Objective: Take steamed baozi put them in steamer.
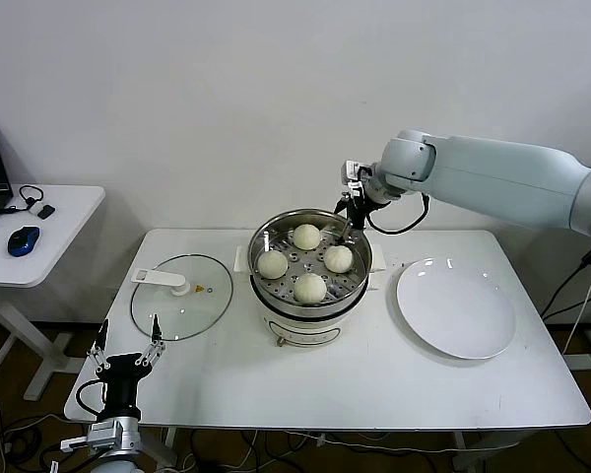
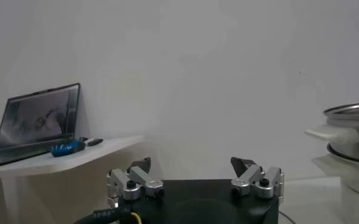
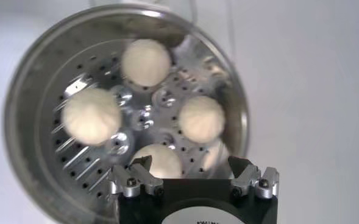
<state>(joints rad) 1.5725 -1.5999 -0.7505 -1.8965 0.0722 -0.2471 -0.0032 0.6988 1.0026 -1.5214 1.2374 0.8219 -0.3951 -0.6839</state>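
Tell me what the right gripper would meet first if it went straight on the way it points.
Probably the bun nearest it on the steamer tray: the open right gripper points down into the pot. Depth is unclear.

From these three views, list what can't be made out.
- Right wrist view: the nearest bun is partly hidden behind the right hand.
- Left wrist view: the steamer is cut off by the picture edge; its inside is unseen.
- Head view: the side table runs off the edge.
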